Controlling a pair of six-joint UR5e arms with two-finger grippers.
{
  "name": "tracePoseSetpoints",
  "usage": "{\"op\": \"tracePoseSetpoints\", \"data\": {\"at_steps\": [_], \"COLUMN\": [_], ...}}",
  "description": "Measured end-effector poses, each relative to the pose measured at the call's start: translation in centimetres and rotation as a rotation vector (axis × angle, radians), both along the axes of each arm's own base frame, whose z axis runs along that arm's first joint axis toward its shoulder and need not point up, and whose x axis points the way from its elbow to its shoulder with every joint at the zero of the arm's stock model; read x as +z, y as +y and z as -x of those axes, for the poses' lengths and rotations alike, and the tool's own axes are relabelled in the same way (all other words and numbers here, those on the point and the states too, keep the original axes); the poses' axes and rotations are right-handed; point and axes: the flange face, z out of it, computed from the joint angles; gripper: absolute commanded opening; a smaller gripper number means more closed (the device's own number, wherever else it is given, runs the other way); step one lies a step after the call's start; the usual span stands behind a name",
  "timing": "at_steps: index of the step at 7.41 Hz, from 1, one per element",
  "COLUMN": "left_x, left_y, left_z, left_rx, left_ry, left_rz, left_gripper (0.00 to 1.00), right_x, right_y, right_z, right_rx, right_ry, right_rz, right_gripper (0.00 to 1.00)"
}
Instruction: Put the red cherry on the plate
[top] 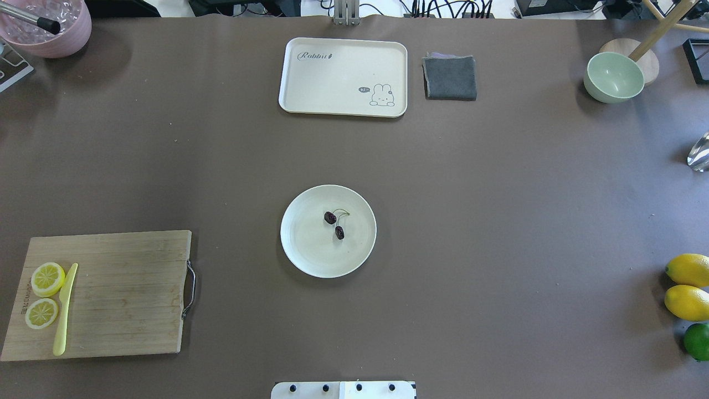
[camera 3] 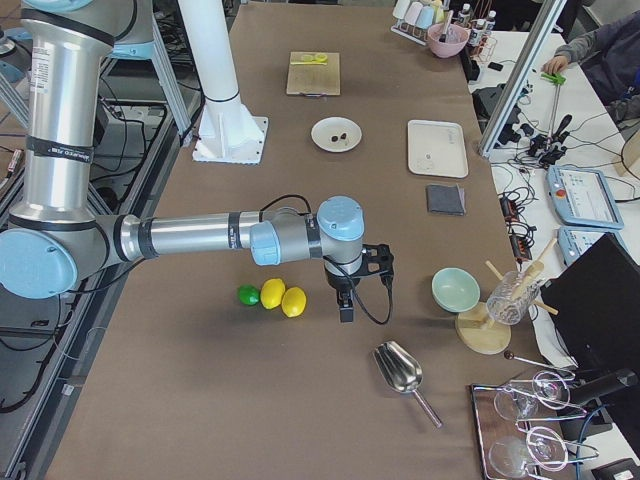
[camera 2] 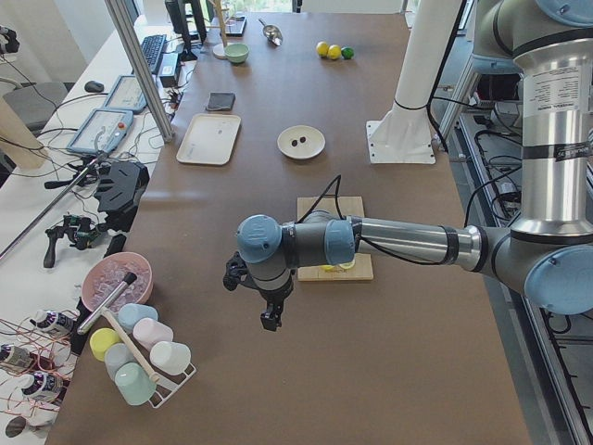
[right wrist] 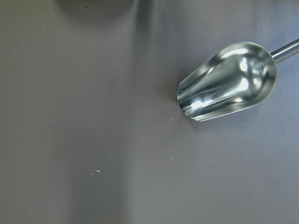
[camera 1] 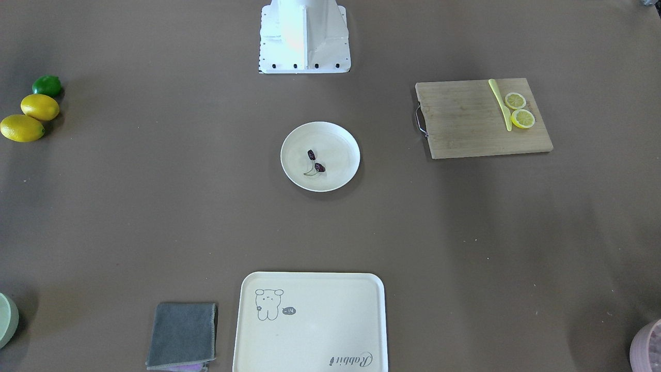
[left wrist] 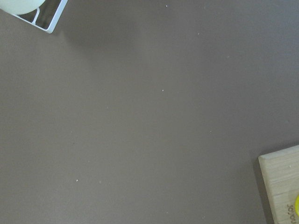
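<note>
On the plate (top: 308, 256), cherry (top: 334, 224) lay near centre; looked done. Left gripper (camera 2: 268, 322), right gripper (camera 3: 346, 313) well clear, open or closed: couldn't tell. Judged best: no re-grasp.

Left arm (camera 2: 408, 243): silver-grey tubes, pale blue joint caps (camera 2: 257, 238), black rings at the seams. Small dark lettering on the upright link. Thin black cable (camera 2: 338, 181) arcs off the wrist. Left gripper (camera 2: 270, 321) black.

Right arm (camera 3: 190, 236): same build. Second black cable (camera 3: 388, 295) loops by the black right gripper (camera 3: 345, 312).

White column (camera 3: 213, 60) on a white base plate (camera 1: 335, 54), with a row of dark screws (camera 1: 295, 66) along the edge.
</note>
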Motion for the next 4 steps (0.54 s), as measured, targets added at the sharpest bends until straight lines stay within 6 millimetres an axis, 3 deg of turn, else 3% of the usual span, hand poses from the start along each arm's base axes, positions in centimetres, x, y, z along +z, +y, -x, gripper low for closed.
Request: {"op": "tracePoseSetpoints", "data": {"at_steps": [4], "left_x": [1.5], "left_y": [1.5], "left_z": [3.7], "left_rx": [-0.052], "left_ry": [0.008], "left_rz": [0.019], "left_gripper": [0.98], "right_x": [2.2], "right_y": [0.4], "right_z": [0.0], "right_rx": [0.0], "right_ry": [0.004], "right_rz": [0.044], "right_gripper": [1.0]}}
